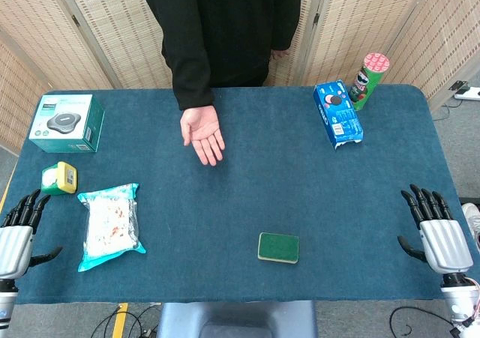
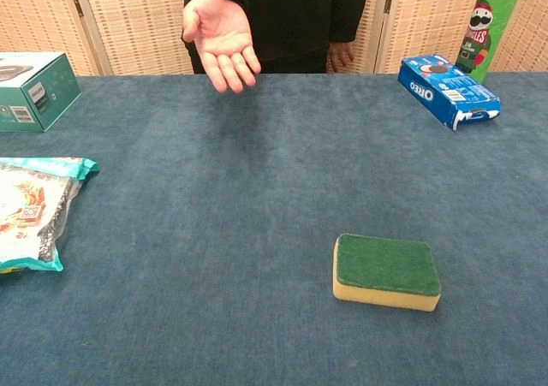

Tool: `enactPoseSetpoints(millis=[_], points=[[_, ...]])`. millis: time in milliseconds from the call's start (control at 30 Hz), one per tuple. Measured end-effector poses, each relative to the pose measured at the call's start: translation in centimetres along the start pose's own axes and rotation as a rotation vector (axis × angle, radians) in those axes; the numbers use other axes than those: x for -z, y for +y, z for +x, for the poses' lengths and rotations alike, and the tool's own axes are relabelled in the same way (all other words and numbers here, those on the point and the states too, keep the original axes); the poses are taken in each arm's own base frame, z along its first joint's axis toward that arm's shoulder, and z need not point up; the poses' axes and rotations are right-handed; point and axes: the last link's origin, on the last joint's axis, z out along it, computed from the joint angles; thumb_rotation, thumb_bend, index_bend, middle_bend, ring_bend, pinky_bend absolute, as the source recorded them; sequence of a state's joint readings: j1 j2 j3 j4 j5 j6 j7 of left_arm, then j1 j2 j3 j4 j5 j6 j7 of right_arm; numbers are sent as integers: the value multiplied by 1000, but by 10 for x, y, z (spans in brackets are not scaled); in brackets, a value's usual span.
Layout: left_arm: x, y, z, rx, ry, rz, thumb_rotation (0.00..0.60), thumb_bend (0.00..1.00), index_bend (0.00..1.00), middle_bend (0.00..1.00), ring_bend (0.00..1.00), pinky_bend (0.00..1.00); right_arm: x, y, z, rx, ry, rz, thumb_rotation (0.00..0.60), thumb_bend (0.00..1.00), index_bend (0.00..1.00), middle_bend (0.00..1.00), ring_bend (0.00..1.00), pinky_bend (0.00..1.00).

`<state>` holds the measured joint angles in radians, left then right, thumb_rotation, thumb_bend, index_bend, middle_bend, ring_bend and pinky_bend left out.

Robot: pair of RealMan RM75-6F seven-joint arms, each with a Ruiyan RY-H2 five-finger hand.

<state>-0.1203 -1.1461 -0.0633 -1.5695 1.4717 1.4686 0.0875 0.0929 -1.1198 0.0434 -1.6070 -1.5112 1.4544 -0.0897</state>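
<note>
Both robot hands were parked at the near corners of the blue table (image 1: 247,195), holding nothing; the left hand (image 1: 16,237) sat at the left edge with its fingers spread and pointing away from the robot, loose and empty; the right hand (image 1: 439,233) did the same at the right edge, fingers apart, nothing in it. Neither showed up in the chest view.

Closest thing to the left hand was the little yellow-green container (image 1: 59,177), just ahead of it, with the teal snack bag (image 1: 109,225) lying flat right beside; a boxed gadget (image 1: 67,122) sat further back in the far left corner. The sponge (image 1: 278,247) lay green side up near the front edge, between the two hands but somewhat closer to the right one, well apart from both.

Across the table a person's hand (image 1: 202,133) was held out palm up; off to the far right were the blue Oreo box (image 1: 337,113) and the green Pringles can (image 1: 368,80) standing just behind it.
</note>
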Motion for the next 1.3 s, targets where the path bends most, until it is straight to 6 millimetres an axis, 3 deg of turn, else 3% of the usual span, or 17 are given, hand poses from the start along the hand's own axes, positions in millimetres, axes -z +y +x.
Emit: enactPoseSetpoints(millis=[400,500,633,933,1300], points=[[0,0,1,2,8,4,600,166,15,0,17,196,-4,-12,-14,-103,-114,71,600,198,0,2,0,0],[-2,-3,2,17,4,16,600,166,15,0,17,196,-13,-27,-24,-127,-190,142,600,198,0,14,0,0],[-4,-5,4,31,8,23,600,166,15,0,17,196,-26,-64,-25,-164,-264,269,600,198,0,47,0,0],[-9,-14,3,49,-14,70,600,166,15,0,19,196,-25,-146,-29,-179,-368,501,600,198,17,63,0,0],[-3,-17,9,76,2,64,600,166,15,0,20,196,-43,-188,-67,-179,-459,505,600,199,35,118,0,0]])
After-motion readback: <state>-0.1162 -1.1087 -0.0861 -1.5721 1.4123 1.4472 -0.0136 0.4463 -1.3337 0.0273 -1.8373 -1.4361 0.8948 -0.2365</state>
